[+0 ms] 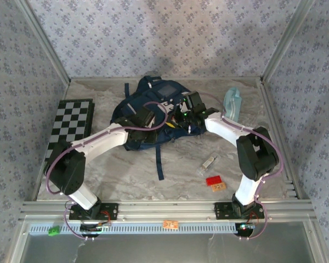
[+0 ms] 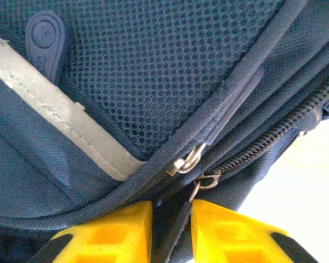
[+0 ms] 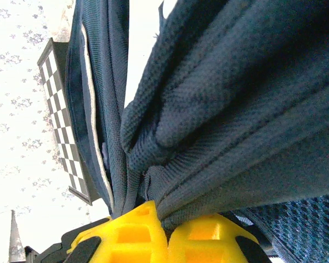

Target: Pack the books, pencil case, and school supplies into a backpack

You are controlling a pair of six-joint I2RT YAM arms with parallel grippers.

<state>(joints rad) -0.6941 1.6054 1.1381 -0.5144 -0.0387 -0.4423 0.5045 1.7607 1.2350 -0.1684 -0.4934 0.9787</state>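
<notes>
left gripper [image 2: 171, 219]: yellow jaws stand narrow, with the dark pull tab of a zip in the gap, just below two metal zip pulls [image 2: 191, 160]. It reads as a pinch; how firm, I cannot tell.
right gripper [image 3: 165, 222]: jaws together on a bunched fold of backpack cloth, which is held.
backpack position: centre-back of the table [image 1: 126, 175], both arms reaching onto it, one long strap [image 1: 159, 159] trailing toward the near edge.
pencil case [image 1: 232, 103]: on the table right of the bag, apart from it, not packed.
school supplies [image 1: 207, 163]: small clear piece at near right, just beside a red block [image 1: 213, 180] and a tan block [image 1: 220, 187]; not packed.
books: whether any are inside, I cannot tell.
risk, slip: the left pinch sits on a zip's pull tab. If the arms pull apart it may slide off and the mouth fall shut.
risk, snag: the zip pulls lie right at the left fingertips. A finger could hook one and run the zip the wrong way.
risk, drag: the right hold is on soft cloth, not seam. The cloth may stretch, or the whole bag may slide toward the checkered board [image 1: 71, 123].
risk, hands: both grippers are occupied. Freeing one to fetch an item likely collapses the opening.
risk, wrong pick: the clear piece is crowded by the blocks, so a block may be nudged or grabbed instead.
</notes>
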